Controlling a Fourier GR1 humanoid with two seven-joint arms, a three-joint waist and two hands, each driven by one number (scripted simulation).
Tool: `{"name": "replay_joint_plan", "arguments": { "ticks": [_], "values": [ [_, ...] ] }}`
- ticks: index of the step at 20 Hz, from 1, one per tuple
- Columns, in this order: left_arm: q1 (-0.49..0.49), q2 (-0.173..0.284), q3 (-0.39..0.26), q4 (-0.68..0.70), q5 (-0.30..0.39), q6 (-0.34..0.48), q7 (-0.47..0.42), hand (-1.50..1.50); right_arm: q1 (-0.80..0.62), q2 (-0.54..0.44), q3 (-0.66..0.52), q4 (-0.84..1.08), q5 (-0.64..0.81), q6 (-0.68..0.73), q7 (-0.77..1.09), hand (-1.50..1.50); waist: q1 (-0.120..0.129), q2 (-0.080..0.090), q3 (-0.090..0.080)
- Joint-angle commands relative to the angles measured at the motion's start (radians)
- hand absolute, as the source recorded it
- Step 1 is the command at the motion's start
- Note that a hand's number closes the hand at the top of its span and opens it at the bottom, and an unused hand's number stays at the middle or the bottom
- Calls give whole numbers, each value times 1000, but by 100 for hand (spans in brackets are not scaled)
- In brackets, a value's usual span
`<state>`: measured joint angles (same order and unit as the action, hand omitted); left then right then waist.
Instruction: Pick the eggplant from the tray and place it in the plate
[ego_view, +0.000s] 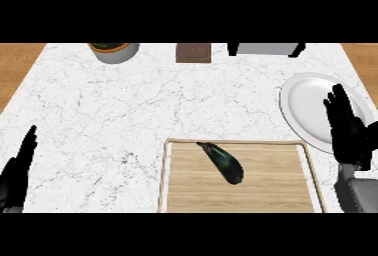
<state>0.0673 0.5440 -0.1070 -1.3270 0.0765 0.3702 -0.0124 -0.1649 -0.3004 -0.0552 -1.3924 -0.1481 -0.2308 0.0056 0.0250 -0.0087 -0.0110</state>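
Eggplant (224, 163) lies loose on the wooden tray (280, 187), stem toward 11 o'clock. Likely light, stiff, glossy-slick; best taken across the thick lower body. Right hand (347, 127) open, holding nothing, over the plate (306, 107) at 2 o'clock. Left hand (18, 172) open, resting at the table's (111, 115) 8 o'clock edge.

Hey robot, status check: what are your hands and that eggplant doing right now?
Both hands open: left hand resting at counter edge, right hand over plate. Eggplant on tray, untouched. Nothing blocking.
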Motion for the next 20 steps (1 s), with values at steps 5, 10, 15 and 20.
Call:
{"name": "replay_joint_plan", "arguments": {
  "ticks": [5, 10, 15, 20],
  "values": [
    [-82, -135, -98, -66, 48, -66, 9, 0, -170, 135, 335, 2, -180, 465, 158, 150, 98, 32, 12],
    [-114, -204, -138, -54, 89, -97, 61, 0, -380, -160, 516, -148, 284, 555, -109, 150, 69, 8, 3],
    [-136, -236, -141, -74, 87, -62, 111, 0, -159, 84, 414, 174, -118, 658, -181, -150, 25, 42, 17],
    [-127, -255, -157, -89, 72, -40, 160, 0, -299, 5, 477, 343, -66, 988, -377, -150, 26, 23, 14]
  ]
}}
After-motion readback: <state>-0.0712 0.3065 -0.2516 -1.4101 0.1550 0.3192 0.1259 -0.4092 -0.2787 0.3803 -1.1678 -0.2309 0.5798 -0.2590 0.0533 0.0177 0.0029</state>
